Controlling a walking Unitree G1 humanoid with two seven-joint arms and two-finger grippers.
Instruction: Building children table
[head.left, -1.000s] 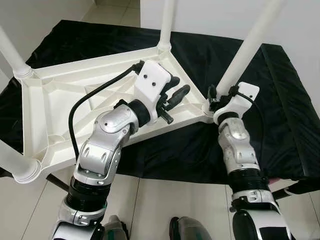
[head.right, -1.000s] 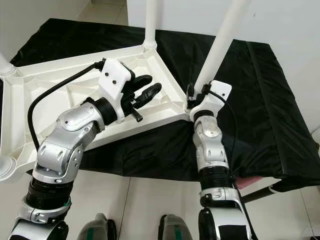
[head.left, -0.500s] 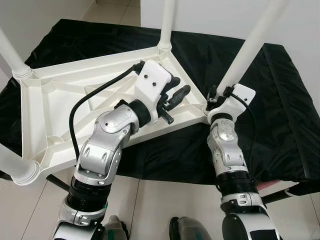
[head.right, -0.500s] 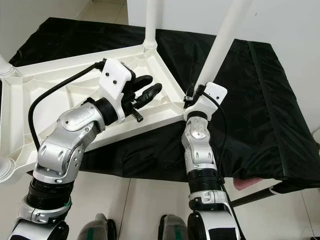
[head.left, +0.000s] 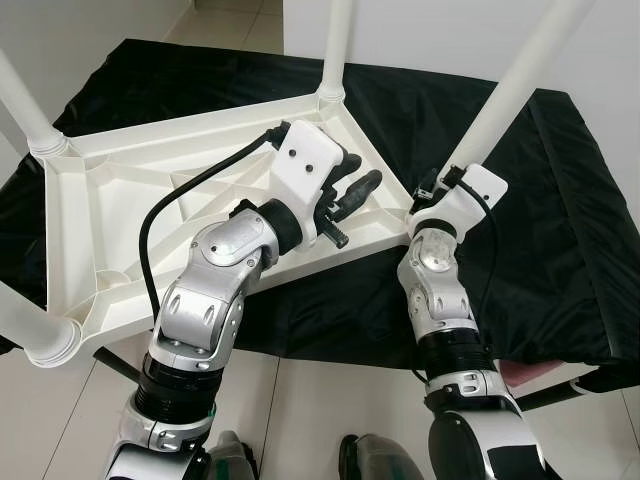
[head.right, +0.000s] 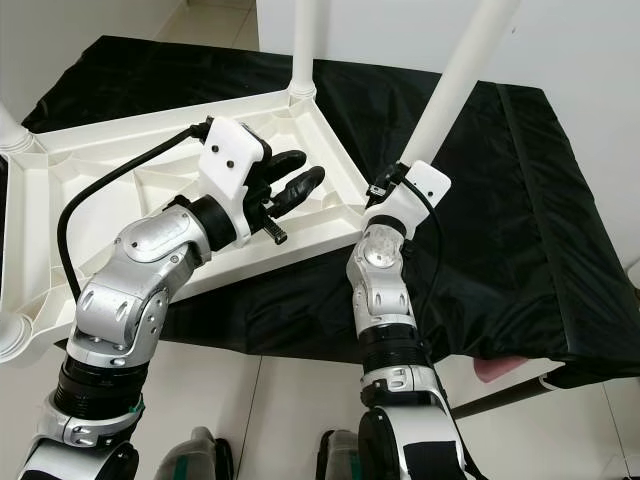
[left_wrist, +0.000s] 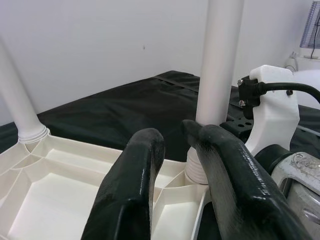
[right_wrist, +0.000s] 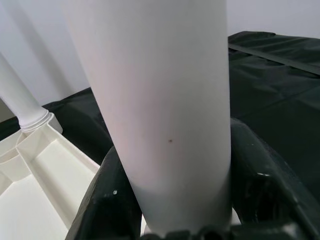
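Since the earlier frames we record that the right arm has swung inward, its elbow now nearer the frame centre, while the right gripper (head.left: 440, 188) stays at the base of the near-right leg (head.right: 462, 62). That leg now leans a little more toward the upper right. We judge this to be a twisting or seating action on the leg, though we cannot confirm that the joint is fully home.

Right fingers (right_wrist: 257, 175): clenched around the leg, one on each side of the white tube, as the right wrist view shows.

Left gripper (head.left: 352, 190): unchanged, hovering above the right-centre ribs of the upturned table frame (head.left: 110, 200); its fingers (left_wrist: 135, 185) stand slightly parted and grasp nothing.

Task item: the white children's table lies upside down on the black-draped worktop (head.right: 540, 200), occupying the left and centre of the frame. Legs rise from all four corners; the far leg (head.left: 335, 45) stands at the upper centre.

Assessment: assembly appears near complete, pending the seating of this last leg.
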